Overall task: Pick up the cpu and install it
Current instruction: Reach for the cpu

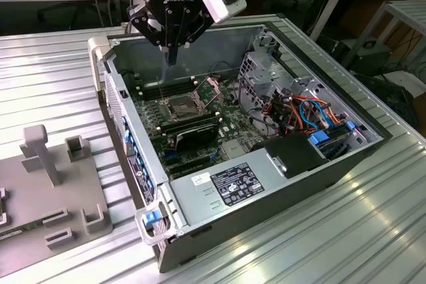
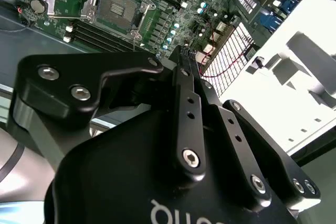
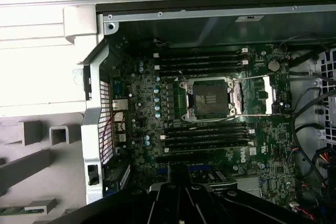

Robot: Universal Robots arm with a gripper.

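**Fig. 1.** Open computer case (image 1: 279, 197) lying on its side on a ribbed metal table (image 1: 346, 244). 1 gripper (image 1: 172, 58) hangs over the case near its back wall, above the motherboard (image 3: 142, 129), well clear of the board. In the second wrist view its 2 fingers (image 2: 184, 93) run side by side and meet at the tips, drawn together. No cpu is pinched between them.

The socket (image 3: 210, 98) sits near the middle of the motherboard, contact field exposed, with its metal frame (image 3: 260, 95) swung open to one side. 2 banks of dark memory slots (image 3: 205, 135) flank the socket.

A grey power supply (image 1: 226, 187) fills the case's near corner. Orange and blue cables (image 1: 306, 111) cluster towards the case's end on the exterior view's right.

A grey fixture plate (image 1: 46, 191) with upright posts lies at the table's edge on the exterior view's left, beside the case.
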